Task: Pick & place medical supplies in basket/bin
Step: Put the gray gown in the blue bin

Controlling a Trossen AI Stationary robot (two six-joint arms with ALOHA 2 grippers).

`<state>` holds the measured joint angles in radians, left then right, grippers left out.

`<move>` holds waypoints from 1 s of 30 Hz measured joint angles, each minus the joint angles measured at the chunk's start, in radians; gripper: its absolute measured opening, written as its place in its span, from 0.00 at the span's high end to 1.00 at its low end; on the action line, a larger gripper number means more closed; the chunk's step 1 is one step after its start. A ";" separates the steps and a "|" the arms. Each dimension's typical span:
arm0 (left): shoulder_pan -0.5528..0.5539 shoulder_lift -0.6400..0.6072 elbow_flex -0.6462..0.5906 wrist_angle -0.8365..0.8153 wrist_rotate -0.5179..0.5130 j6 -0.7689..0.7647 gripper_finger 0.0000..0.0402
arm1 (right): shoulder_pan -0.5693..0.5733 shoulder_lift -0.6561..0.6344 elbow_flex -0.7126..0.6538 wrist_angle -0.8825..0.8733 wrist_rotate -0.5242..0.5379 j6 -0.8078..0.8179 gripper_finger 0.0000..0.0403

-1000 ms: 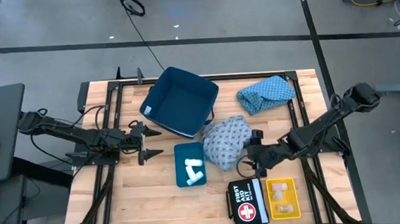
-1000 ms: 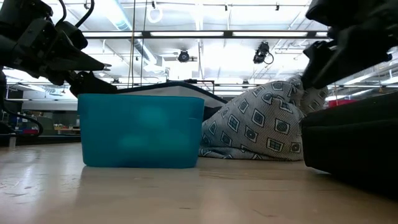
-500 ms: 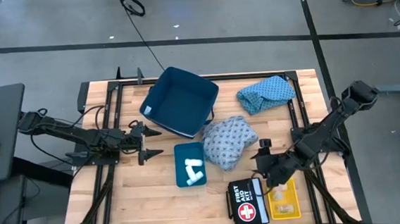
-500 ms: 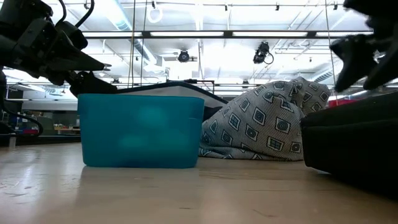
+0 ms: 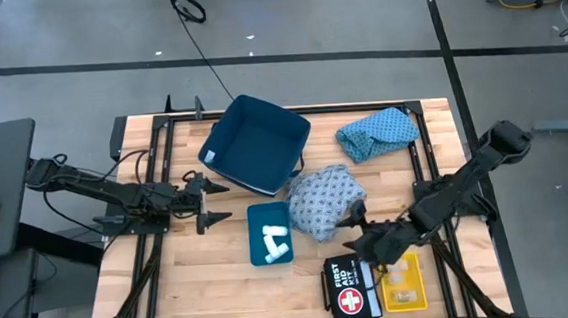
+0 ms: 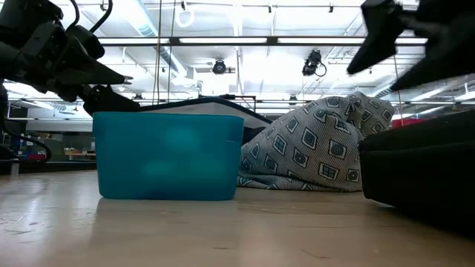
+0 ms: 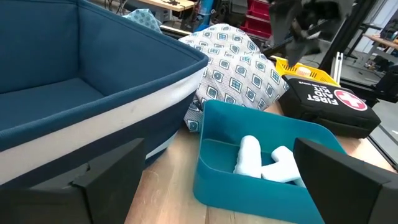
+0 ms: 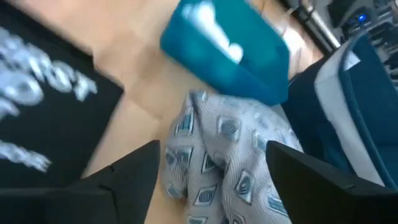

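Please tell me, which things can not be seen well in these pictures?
- Rolls: low view, hidden by the teal bin wall.
- Yellow case: high view, contents too small; partly under the right end effector.
- First aid kit: low view, cut off by the edge.
- Right wrist view: motion blur, kit lettering unreadable.

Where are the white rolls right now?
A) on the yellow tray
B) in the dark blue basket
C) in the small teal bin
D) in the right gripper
C: the white rolls lie inside the small teal bin, seen in both the high and left wrist views.
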<state>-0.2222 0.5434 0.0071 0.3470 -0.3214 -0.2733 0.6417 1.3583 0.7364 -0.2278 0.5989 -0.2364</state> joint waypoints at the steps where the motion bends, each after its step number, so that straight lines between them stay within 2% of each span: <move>1: 0.000 0.000 0.000 -0.001 0.000 0.000 0.01 | -0.008 0.026 0.000 0.009 0.007 -0.026 0.24; 7: 0.000 0.009 0.000 -0.009 0.000 -0.009 0.01 | -0.049 0.163 0.000 0.118 0.076 -0.167 0.22; 12: 0.000 0.021 0.000 -0.009 0.000 -0.017 0.01 | -0.077 0.219 0.000 0.146 0.090 -0.141 0.22; 19: 0.000 0.032 0.000 -0.010 -0.019 -0.019 0.01 | -0.089 0.246 0.000 0.157 0.223 -0.146 0.22; 30: 0.000 0.032 0.000 -0.006 -0.019 -0.016 0.01 | -0.145 0.246 0.000 0.157 0.216 -0.145 0.22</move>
<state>-0.2222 0.5758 0.0071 0.3412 -0.3407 -0.2888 0.4968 1.6043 0.7361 -0.0706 0.8150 -0.3818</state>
